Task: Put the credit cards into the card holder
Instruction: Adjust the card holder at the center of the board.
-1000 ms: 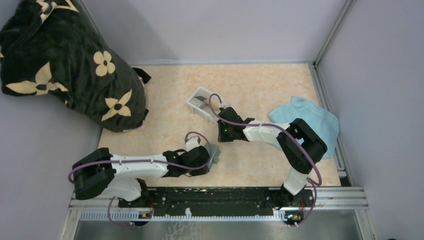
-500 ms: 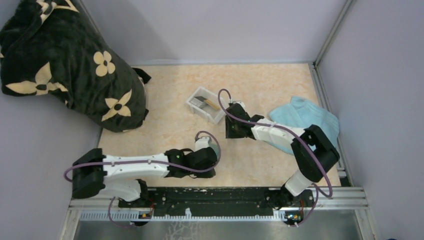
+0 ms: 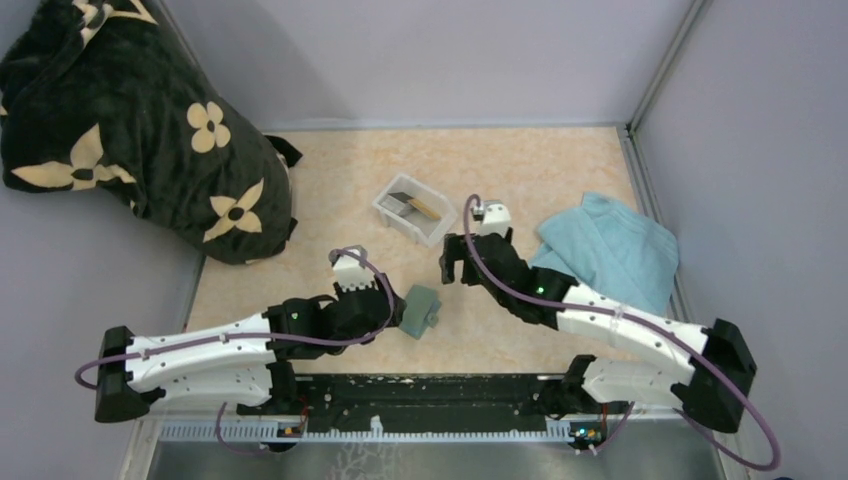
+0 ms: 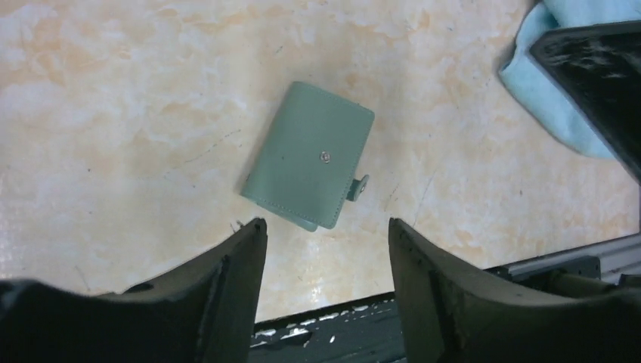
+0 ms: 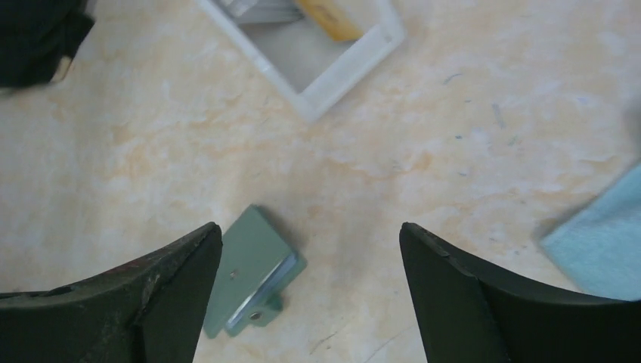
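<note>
The card holder [image 3: 422, 311] lies folded shut on the table, dull grey-green, its snap tab [image 4: 357, 187] sticking out. It shows in the left wrist view [image 4: 310, 155] and the right wrist view [image 5: 246, 280], where a pale blue inner edge peeks out. My left gripper [image 3: 393, 312] is open just left of it, holding nothing [image 4: 326, 223]. My right gripper [image 3: 455, 268] hangs open above and to its right, also holding nothing [image 5: 310, 227]. An orange-yellow credit card [image 3: 425, 207] and a grey credit card [image 3: 402, 200] lie in the white tray [image 3: 437, 228].
A light blue towel [image 3: 610, 250] lies at the right of the table. A black bag with cream flowers [image 3: 130, 130] fills the far left corner. The white tray's rim [image 5: 332, 79] is at the top of the right wrist view. The black rail [image 3: 430, 390] runs along the near edge.
Both grippers have opened and drawn away from the card holder: the left one back to the left, the right one up and to the right. The holder now lies free on the table.
</note>
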Controlling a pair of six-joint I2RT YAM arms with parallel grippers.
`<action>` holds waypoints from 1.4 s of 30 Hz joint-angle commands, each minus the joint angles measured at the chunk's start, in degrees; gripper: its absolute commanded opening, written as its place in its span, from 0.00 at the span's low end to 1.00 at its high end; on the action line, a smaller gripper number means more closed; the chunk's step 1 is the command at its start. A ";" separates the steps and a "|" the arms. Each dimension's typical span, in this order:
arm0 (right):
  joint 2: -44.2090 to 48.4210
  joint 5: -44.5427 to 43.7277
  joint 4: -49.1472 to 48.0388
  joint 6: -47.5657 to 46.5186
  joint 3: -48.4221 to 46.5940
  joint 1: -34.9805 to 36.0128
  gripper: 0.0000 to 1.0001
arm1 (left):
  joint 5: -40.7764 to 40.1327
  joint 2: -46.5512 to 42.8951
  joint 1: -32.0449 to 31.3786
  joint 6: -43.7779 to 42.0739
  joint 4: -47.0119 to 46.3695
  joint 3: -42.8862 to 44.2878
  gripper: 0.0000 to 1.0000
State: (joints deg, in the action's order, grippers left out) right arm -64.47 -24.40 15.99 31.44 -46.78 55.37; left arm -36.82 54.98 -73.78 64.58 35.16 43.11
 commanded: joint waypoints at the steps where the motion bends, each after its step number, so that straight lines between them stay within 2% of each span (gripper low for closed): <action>1: 8.19 -16.13 -7.93 4.08 7.06 -0.65 0.90 | -9.98 -0.86 0.15 0.13 -0.79 -1.99 0.86; 2: 9.95 -14.56 -9.06 4.56 8.59 -1.25 0.90 | -10.99 -1.12 0.25 0.34 -1.81 -2.55 0.98; 4: 12.20 -8.34 -12.67 3.49 11.19 -3.61 0.87 | -9.88 -2.30 1.48 -7.25 -10.34 -4.73 1.00; 6: 12.42 -4.76 -11.91 5.68 11.78 -5.03 0.87 | -7.06 -2.94 3.50 -13.47 -14.89 -6.63 0.99; 7: 12.09 -3.10 -11.29 5.65 11.53 -5.25 0.88 | -6.62 -2.90 5.59 -13.31 -14.36 -6.94 0.97; 9: 9.99 -0.59 -8.48 6.36 10.17 -5.25 0.98 | -3.62 -2.40 9.70 -12.95 -13.60 -7.51 0.85; 11: 7.19 1.38 -4.91 7.77 8.15 -5.12 0.99 | 1.73 -1.74 14.36 -14.09 -15.26 -9.12 0.77; 14: 4.87 2.58 -3.24 8.65 6.74 -3.79 0.99 | 8.23 -0.57 17.86 -17.27 -20.07 -11.96 0.74; 17: 3.32 1.78 -1.28 10.30 5.06 -1.82 0.97 | 11.40 1.04 18.39 -18.81 -23.51 -13.99 0.77; 21: 0.48 -0.03 4.16 14.09 1.65 0.42 0.86 | 14.73 3.55 18.65 -19.99 -26.18 -14.78 0.78; 28: -5.12 -1.50 11.60 21.54 -3.21 4.10 0.75 | 16.79 8.00 18.67 -20.66 -27.58 -14.31 0.76; 36: -13.03 -3.38 15.16 25.67 -8.63 9.06 0.72 | 19.16 10.02 18.74 -20.19 -29.55 -16.84 0.73; 42: -16.25 -2.76 15.50 27.33 -10.28 10.06 0.72 | 20.58 11.90 18.83 -19.25 -31.32 -18.43 0.73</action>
State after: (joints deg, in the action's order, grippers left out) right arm -79.75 -25.91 30.74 56.45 -53.89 64.79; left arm -18.09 65.71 -55.33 45.04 6.66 25.80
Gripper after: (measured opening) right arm 0.726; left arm 0.735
